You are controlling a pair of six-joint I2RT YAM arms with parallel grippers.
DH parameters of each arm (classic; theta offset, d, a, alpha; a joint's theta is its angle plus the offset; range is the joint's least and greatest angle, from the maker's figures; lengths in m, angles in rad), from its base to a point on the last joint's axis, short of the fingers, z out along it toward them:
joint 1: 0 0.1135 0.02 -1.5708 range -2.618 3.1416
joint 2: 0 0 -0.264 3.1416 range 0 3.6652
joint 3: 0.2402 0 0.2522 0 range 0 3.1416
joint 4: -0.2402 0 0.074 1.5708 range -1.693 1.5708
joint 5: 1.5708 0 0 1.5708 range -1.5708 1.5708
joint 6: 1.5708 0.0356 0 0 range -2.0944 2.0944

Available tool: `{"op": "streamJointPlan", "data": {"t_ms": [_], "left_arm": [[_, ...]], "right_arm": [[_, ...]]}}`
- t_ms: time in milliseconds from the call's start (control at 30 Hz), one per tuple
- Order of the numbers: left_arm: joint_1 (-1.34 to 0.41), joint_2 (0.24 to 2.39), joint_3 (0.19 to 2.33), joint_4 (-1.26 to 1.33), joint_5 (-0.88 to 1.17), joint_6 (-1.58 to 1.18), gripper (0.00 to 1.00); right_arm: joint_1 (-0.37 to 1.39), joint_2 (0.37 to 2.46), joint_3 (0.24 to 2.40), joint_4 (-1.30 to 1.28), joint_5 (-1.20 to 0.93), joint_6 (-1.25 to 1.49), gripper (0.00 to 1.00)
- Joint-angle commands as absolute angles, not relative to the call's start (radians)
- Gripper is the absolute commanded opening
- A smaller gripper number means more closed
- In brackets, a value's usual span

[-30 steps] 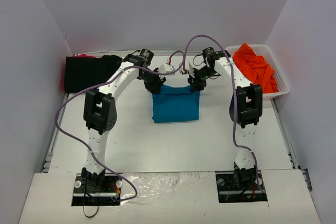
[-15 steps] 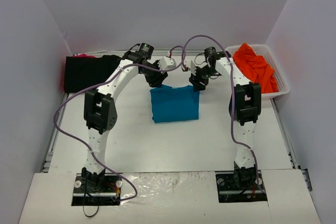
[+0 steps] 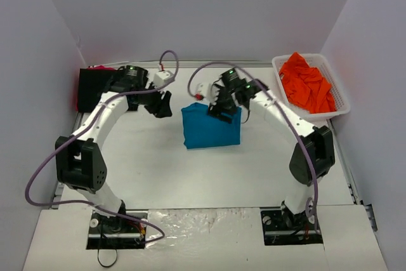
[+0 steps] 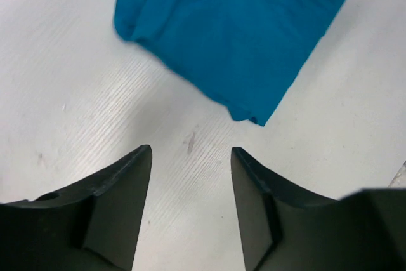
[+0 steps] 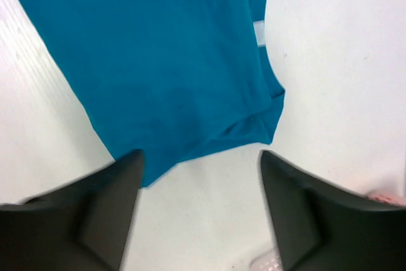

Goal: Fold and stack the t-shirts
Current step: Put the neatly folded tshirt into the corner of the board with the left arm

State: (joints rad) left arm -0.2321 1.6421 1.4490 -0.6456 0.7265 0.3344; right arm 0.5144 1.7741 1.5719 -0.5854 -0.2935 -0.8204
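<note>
Left gripper [image 4: 190, 149]: jaws apart, nothing between them, bare table [image 3: 190, 176] underneath; it hovers just off the left side of the teal shirt [image 3: 211, 128]
Right gripper [image 5: 200, 153]: jaws apart and empty, hanging over the far edge of the teal shirt, with one corner of the shirt below it
Teal shirt: folded into a compact rectangle, flat on the table about midway between the left and right edges and nearer the far edge; neither gripper holds it
Black shirt [image 3: 95, 90]: a flat, dark pile at the far left corner, well apart from the teal one; it looks folded
Orange shirts [image 3: 307, 84]: crumpled in the basket [image 3: 335, 115] at the far right corner, not folded
Done, as judged: the teal fold looks finished and the black shirt seems put away
Left, as judged: put the teal shirt on the black one, then take out, fold and stack the orange ones
Progress: roughly the middle of the job
</note>
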Motion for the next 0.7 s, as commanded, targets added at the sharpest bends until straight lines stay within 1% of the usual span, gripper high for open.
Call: {"op": "streamJointPlan", "data": {"t_ms": [0,33,67,100,133,167,233,333,367,400,433,467,500,533,567,600,667], "left_arm": [[-0.167,1.595,1.445,-0.669,0.772,0.238,0.52],[-0.155,1.562,1.436,-0.693,0.761,0.238,0.55],[-0.146,1.542,1.424,-0.695,0.759,0.238,0.59],[-0.141,1.514,1.402,-0.684,0.752,0.232,0.63],[-0.138,1.453,1.381,-0.649,0.735,0.213,0.73],[-0.132,1.427,1.330,-0.634,0.709,0.209,0.76],[-0.126,1.344,1.281,-0.597,0.680,0.207,0.81],[-0.104,1.237,1.192,-0.568,0.634,0.238,0.87],[-0.083,1.208,1.152,-0.562,0.618,0.245,0.95],[-0.075,1.178,1.134,-0.554,0.605,0.247,0.99],[-0.068,1.128,1.120,-0.542,0.591,0.244,0.94],[-0.057,1.109,1.108,-0.540,0.591,0.245,0.94],[-0.035,1.089,1.085,-0.532,0.600,0.242,0.94],[-0.020,1.057,1.072,-0.522,0.603,0.229,0.94],[0.033,1.045,1.057,-0.512,0.615,0.218,0.94],[0.055,1.031,1.054,-0.506,0.639,0.190,0.94],[0.090,1.025,1.052,-0.491,0.638,0.155,0.94]], "right_arm": [[0.706,1.746,1.467,-0.445,0.150,-0.646,0.76],[0.736,1.732,1.435,-0.416,0.197,-0.647,0.81],[0.751,1.720,1.413,-0.397,0.205,-0.631,0.90],[0.752,1.712,1.405,-0.399,0.163,-0.612,1.00],[0.752,1.709,1.399,-0.397,0.128,-0.598,1.00],[0.756,1.706,1.391,-0.396,0.074,-0.595,1.00],[0.776,1.713,1.374,-0.384,0.066,-0.580,1.00],[0.769,1.715,1.379,-0.376,-0.053,-0.517,1.00],[0.750,1.710,1.382,-0.377,-0.119,-0.494,1.00],[0.739,1.706,1.385,-0.377,-0.135,-0.483,1.00],[0.720,1.701,1.390,-0.376,-0.150,-0.467,1.00],[0.703,1.691,1.394,-0.379,-0.190,-0.444,1.00],[0.678,1.686,1.396,-0.382,-0.338,-0.383,1.00],[0.651,1.684,1.393,-0.385,-0.441,-0.361,1.00],[0.608,1.695,1.391,-0.396,-0.533,-0.341,1.00],[0.597,1.710,1.397,-0.411,-0.686,-0.325,1.00],[0.630,1.727,1.401,-0.411,-0.629,-0.313,1.00]]}}
